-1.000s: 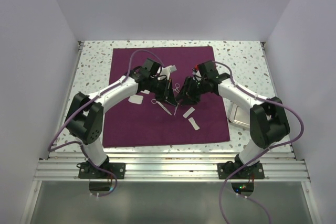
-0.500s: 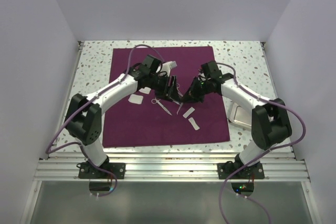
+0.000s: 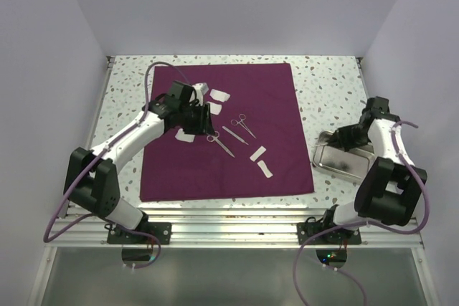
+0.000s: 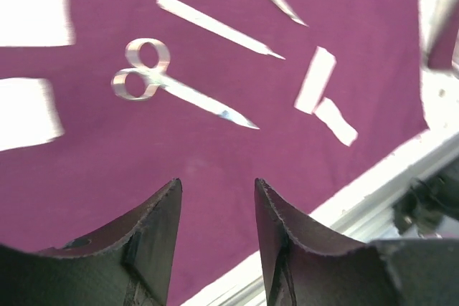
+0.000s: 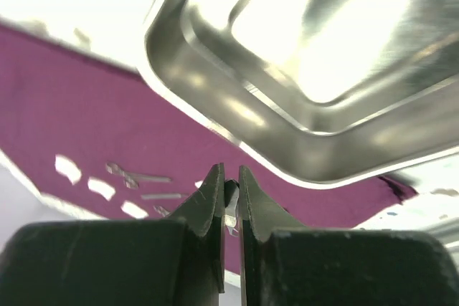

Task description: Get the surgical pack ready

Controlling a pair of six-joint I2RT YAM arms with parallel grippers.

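Speckled terrazzo tabletop (image 3: 330,84), white enclosure walls (image 3: 43,69), aluminium rail (image 3: 237,231) along near edge

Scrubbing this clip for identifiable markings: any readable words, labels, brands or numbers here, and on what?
None readable in any view.
Purple cloth, steel tray, instruments, gauze pads: no print seen.
Arms: no legible label or brand; anything there is too small to tell.

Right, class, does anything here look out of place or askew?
The steel tray sits off the purple cloth, on the table at right, skewed to the cloth's edge. The instruments and gauze pads lie scattered.
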